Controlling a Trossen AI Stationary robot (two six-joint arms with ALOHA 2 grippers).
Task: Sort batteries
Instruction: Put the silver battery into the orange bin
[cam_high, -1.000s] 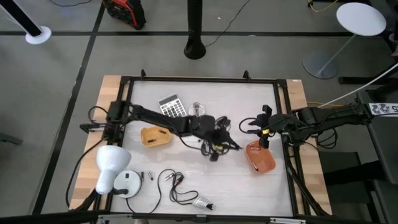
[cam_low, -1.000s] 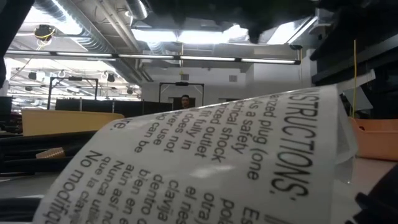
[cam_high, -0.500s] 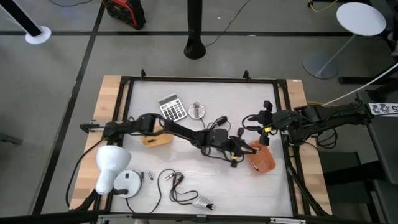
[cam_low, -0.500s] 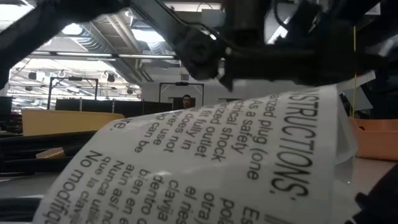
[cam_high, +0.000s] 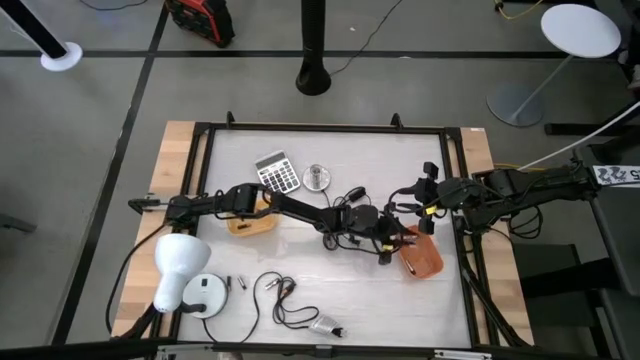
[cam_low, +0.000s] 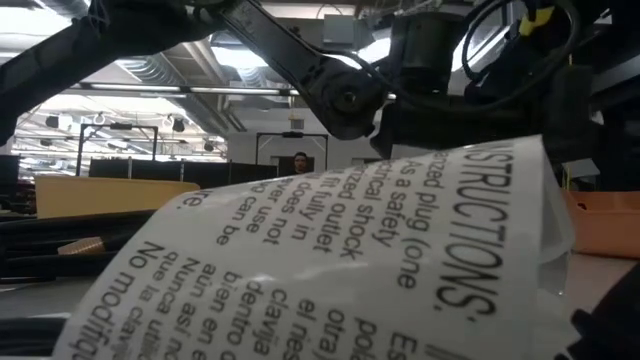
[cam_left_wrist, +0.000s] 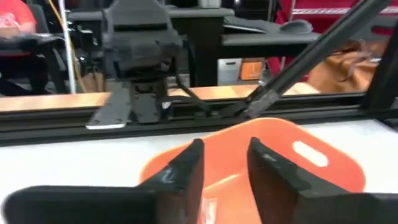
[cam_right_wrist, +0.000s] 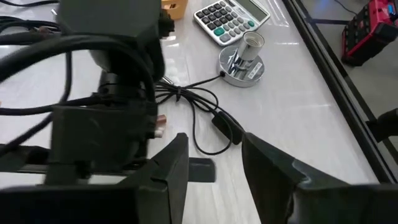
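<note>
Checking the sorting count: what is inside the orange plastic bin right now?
The left gripper hangs with open jaws at the rim of the orange plastic bin. The left wrist view shows mostly its orange inner wall; the floor is partly covered, but at least one battery can be seen in the bin.

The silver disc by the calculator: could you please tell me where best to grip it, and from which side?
Probably the upright stem rising from the middle of the disc, approached from straight above. The disc lies flat and wide on the table, while the stem stands clear of it and looks narrow enough to pinch.
</note>
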